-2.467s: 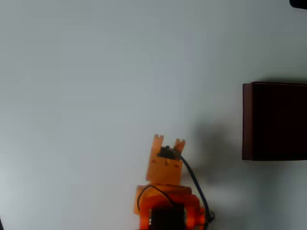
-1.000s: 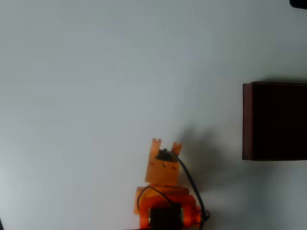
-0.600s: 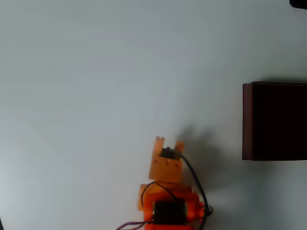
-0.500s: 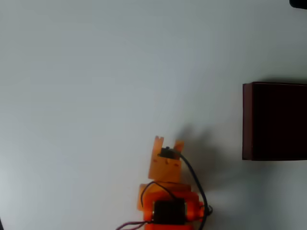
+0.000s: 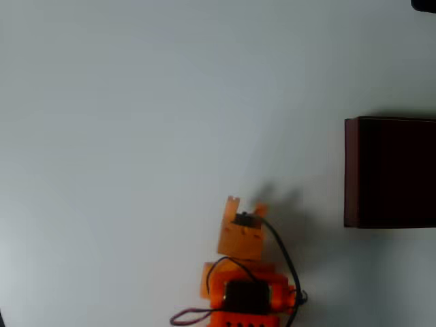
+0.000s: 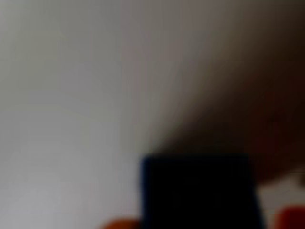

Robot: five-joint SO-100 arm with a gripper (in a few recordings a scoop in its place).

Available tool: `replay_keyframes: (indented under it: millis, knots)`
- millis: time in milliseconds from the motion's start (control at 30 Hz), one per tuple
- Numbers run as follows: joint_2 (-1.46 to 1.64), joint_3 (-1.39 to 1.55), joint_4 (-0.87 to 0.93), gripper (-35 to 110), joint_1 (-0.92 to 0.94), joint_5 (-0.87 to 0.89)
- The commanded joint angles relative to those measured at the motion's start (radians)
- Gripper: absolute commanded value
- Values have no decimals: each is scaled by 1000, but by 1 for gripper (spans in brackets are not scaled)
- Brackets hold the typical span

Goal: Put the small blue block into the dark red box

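Note:
In the overhead view my orange gripper (image 5: 245, 203) sits low in the middle of the white table, tips pointing up the picture, well left of the dark red box (image 5: 390, 172). The box stands at the right edge, with maroon walls and a near-black inside. The wrist view is badly blurred. In it a dark blue square, the small blue block (image 6: 198, 191), fills the bottom centre very close to the camera, between orange fingers (image 6: 290, 217), so the gripper looks shut on it. From overhead the block is hidden under the gripper.
The white table (image 5: 136, 102) stretches wide and bare above and left of the arm. A black cable (image 5: 283, 252) loops along the arm's right side. A small dark object (image 5: 424, 5) sits at the top right corner.
The gripper has drawn back a little toward the bottom edge and shifted slightly to the right. The box has not moved.

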Motion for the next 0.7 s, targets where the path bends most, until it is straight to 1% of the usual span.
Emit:
replay_keyframes:
  millis: [0, 267, 400, 533, 667]
  knots:
    - [-3, 8, 9, 0, 48, -21]
    - [21, -31, 58, 0, 41, -28]
    - [64, -123, 141, 0, 55, -81]
    - [67, -308, 235, 0, 144, -249]
    - [61, -445, 207, 0, 262, -503]
